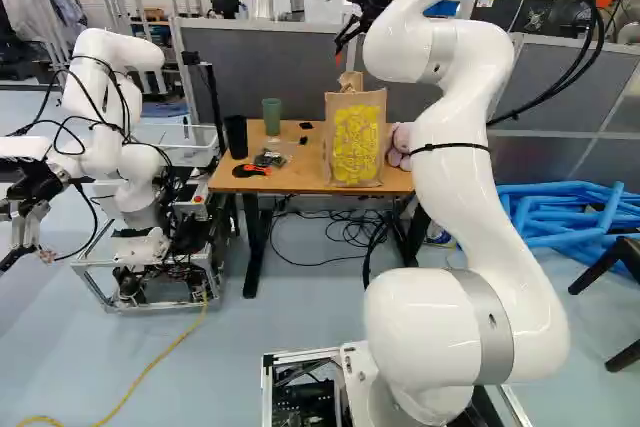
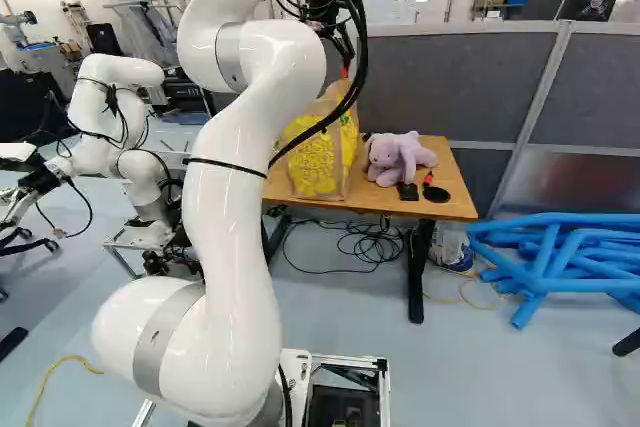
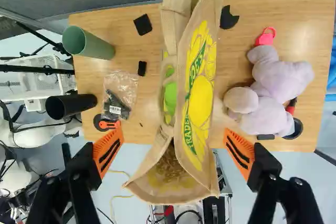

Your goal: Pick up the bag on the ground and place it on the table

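In the left base view my gripper (image 1: 346, 45) hangs above the tan bag (image 1: 355, 137) with yellow print. That bag stands upright on the wooden table (image 1: 285, 179). From the wrist view, the gripper (image 3: 173, 153) is open, its orange pads (image 3: 108, 150) far apart. The bag (image 3: 199, 93) lies below and between the fingers, with clear space on both sides of it. Its top is open toward the camera, showing brown contents inside. Neither finger touches it. In the right base view my arm partly hides the bag (image 2: 322, 152).
Right of the bag sits a purple plush toy (image 2: 397, 157). On its other side are a green cup (image 1: 271, 116), a black cup (image 1: 236, 136) and small parts in a plastic pouch (image 3: 119, 95). Another robot (image 1: 110, 127) stands left; blue tubes (image 2: 560, 257) lie right.
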Robot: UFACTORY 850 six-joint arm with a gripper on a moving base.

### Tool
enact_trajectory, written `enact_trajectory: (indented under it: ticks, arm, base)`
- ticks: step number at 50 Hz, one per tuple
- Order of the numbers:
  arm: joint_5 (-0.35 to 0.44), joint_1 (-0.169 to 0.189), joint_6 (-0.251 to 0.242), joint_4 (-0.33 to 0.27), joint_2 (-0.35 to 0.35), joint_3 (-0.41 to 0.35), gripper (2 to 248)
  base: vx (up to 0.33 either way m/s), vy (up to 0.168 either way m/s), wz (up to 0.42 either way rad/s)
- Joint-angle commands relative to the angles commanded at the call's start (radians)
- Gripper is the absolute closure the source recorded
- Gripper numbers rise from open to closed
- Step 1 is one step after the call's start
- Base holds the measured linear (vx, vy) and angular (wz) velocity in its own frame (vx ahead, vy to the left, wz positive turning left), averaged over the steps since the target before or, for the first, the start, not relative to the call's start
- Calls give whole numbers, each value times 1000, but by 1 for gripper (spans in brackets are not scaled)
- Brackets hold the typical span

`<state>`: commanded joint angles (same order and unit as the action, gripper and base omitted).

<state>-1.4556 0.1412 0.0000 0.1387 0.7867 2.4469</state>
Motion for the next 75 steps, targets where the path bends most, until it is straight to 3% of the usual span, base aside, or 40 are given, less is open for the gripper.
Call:
enact_trajectory:
  ticks: [75]
  arm:
    - [0,0,0,0,0,0,3]
  base:
    - [-135,48,-1]
